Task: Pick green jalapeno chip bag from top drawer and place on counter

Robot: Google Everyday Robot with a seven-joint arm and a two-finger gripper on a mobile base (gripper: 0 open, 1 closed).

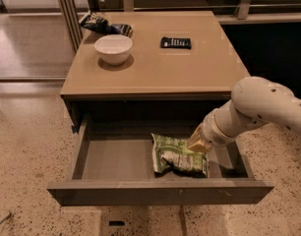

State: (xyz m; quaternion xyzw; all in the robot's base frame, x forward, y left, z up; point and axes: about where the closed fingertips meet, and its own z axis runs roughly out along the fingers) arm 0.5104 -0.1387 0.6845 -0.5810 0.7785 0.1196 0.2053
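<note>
Nearest the camera, the top drawer (160, 193) stands pulled out below the cabinet. Inside, right of centre on the drawer floor, lies the crumpled green jalapeno chip bag (177, 157). At the bag's upper right edge the gripper (197, 144) reaches down from the white arm (261, 107) on the right; whether it is clenched on the bag or released cannot be told. Beyond, on the counter (165, 70), sit a white bowl (113, 48), a black wrapped snack bar and, at the far left corner, a dark snack bag (104, 24).
</note>
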